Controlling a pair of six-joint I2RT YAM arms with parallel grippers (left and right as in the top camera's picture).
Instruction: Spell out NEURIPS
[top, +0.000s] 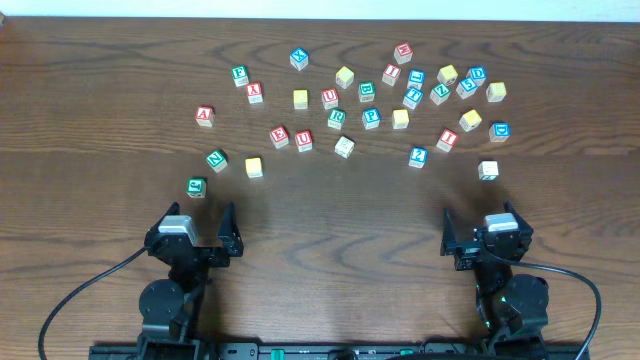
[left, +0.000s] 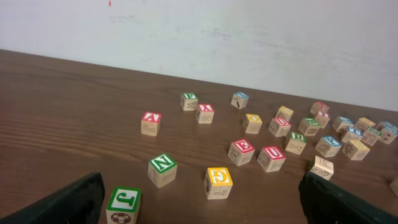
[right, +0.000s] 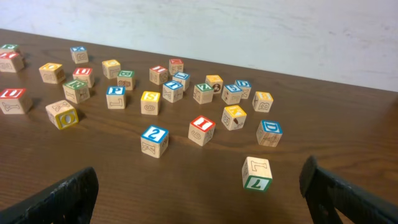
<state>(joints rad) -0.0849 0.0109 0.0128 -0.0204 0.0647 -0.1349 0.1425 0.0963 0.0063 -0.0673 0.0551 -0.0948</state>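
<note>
The left tool (top: 195, 225) and right tool (top: 483, 226) are both spread wide. On the bench (top: 330, 215) the green N cube (top: 216, 159) lies ahead of the left one. The red E cube (top: 279, 135) and red U cube (top: 304, 140) lie side by side beyond it.

Dark wooden table (left: 62, 112), green N cube (left: 162, 170), red E cube (left: 242, 151) just beside red U cube (left: 272, 158)

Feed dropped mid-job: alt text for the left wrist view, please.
Lettered wooden cubes scattered on a wooden table, none held; nearest are green J, green N and a yellow cube, red E and red U beyond. The left end effector is open.
</note>
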